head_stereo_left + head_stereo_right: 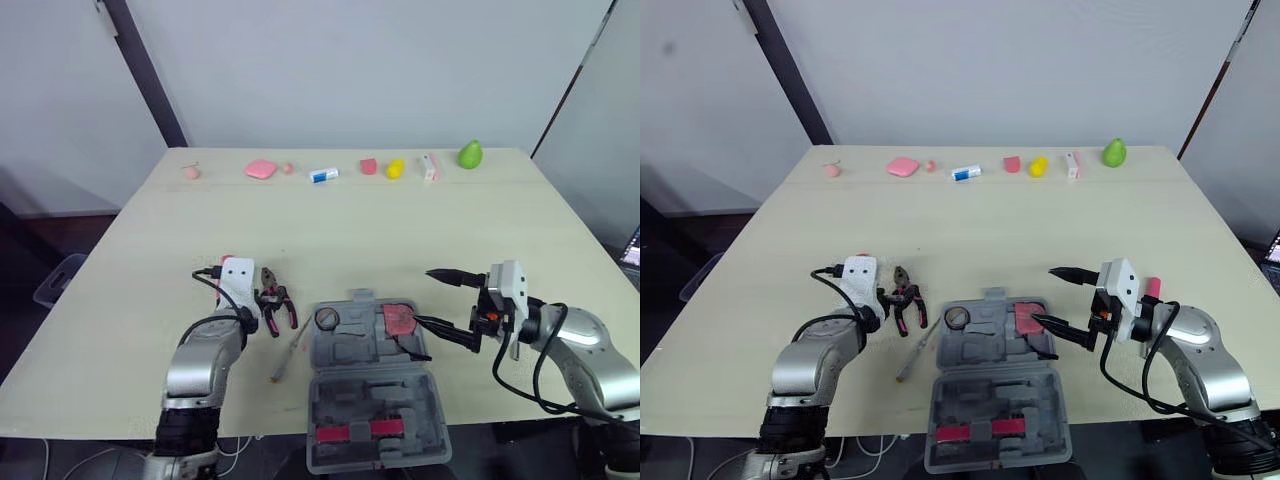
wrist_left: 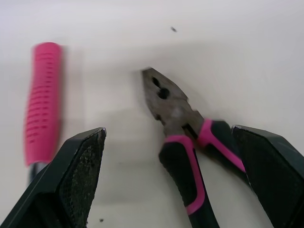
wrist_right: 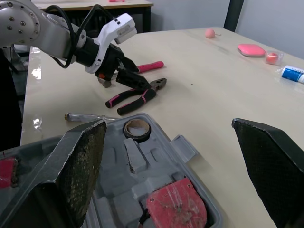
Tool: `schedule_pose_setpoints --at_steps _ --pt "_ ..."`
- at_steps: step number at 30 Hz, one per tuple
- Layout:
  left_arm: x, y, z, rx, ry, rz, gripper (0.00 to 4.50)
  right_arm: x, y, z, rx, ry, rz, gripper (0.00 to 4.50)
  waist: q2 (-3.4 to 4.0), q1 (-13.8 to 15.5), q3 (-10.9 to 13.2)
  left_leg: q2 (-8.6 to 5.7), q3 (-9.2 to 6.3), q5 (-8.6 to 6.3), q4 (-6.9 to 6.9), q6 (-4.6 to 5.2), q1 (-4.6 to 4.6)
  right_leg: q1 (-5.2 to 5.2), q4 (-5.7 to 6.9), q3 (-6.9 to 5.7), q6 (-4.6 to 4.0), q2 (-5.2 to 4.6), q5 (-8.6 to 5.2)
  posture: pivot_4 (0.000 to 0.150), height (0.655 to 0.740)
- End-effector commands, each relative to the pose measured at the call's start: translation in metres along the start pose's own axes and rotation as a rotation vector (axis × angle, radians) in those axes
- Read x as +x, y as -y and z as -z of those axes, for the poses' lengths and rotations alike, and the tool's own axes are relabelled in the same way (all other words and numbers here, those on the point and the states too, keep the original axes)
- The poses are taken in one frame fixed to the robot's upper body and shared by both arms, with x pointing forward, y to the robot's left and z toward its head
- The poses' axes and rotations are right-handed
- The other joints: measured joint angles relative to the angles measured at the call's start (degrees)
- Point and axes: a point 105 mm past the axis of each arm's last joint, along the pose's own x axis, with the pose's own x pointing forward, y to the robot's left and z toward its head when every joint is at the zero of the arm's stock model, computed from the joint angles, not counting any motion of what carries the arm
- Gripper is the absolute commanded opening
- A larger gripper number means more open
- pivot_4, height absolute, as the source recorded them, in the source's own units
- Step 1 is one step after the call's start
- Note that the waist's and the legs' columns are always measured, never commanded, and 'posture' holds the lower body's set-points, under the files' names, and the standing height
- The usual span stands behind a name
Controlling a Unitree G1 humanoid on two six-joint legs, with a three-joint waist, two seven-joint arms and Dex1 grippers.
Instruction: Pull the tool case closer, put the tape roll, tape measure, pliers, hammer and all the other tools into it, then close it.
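**Left of the open case: pliers between wide-set left fingers**

Left of the tool case (image 1: 350,350), on the bare table (image 1: 400,230), the pliers (image 1: 276,306) lie flat. Their long axis runs near to far: the nose points away from the robot and a little to its left, and the two handles splay back toward the near edge. The head is dull grey metal, and the grips are black with pink trim.

The left gripper (image 2: 168,130) is down over them, spread wide, with a finger on either side of the handles. Whether either pad touches a grip cannot be told.

The case stands open at the near edge, its lid half toward the robot. The tape roll (image 1: 327,318) sits in the far half's left corner and the red tape measure (image 1: 399,319) in its right. A screwdriver (image 1: 288,358) lies slantwise between the pliers and the case.

The right gripper (image 1: 1042,294) hangs at the case's right side, also gaping and holding nothing. Its fingers point toward the robot's left, the lower one reaching over the case's right edge close by the tape measure.

In the left wrist view, the hammer (image 2: 43,102) shows a ribbed pink handle lying beside the pliers, beyond one finger. In the head views the left wrist covers most of it. The right wrist view takes the left gripper from the side, low over the pliers, with that pink handle just behind it.
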Motion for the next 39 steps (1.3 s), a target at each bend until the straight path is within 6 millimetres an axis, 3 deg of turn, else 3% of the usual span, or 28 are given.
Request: schedule_pose_setpoints --at_steps 1,12,34,37,39 --pt "-0.008 0.000 -0.011 -0.054 0.047 -0.072 4.50 0.002 -0.002 -0.003 -0.021 0.014 -0.006 4.45 0.00 0.00 0.00 0.00 -0.01 0.00 0.00 0.00 0.00 0.00 0.00 0.00 0.00 0.00 0.00 0.150 0.7400" --pt "-0.004 0.017 -0.001 -0.094 0.001 -0.122 4.50 0.004 -0.005 -0.001 -0.018 0.016 -0.008 4.45 0.00 -0.03 0.00 -0.04 -0.07 0.00 0.00 0.00 -0.02 0.00 -0.01 -0.01 0.01 0.01 0.01 0.150 0.7400" --pt "0.015 0.030 0.007 -0.206 -0.031 -0.159 4.50 0.003 -0.005 -0.002 -0.027 0.011 0.010 4.45 -0.01 0.01 0.01 -0.07 -0.15 0.00 0.02 0.00 -0.09 0.00 -0.04 -0.05 0.02 0.00 0.01 0.150 0.7400" --pt "0.016 0.028 0.007 -0.206 -0.031 -0.162 3.81 0.004 -0.004 -0.002 -0.029 0.011 0.009 4.50 -0.01 0.01 0.01 -0.07 -0.16 0.00 0.02 0.00 -0.09 0.00 -0.03 -0.07 0.02 0.01 0.01 0.150 0.7400" --pt "0.016 0.027 0.008 -0.206 -0.030 -0.165 2.94 0.004 -0.005 -0.002 -0.030 0.012 0.009 4.50 -0.01 -0.01 0.01 -0.07 -0.17 0.00 0.03 0.00 -0.09 0.00 -0.02 -0.07 0.02 0.01 0.01 0.150 0.7400"
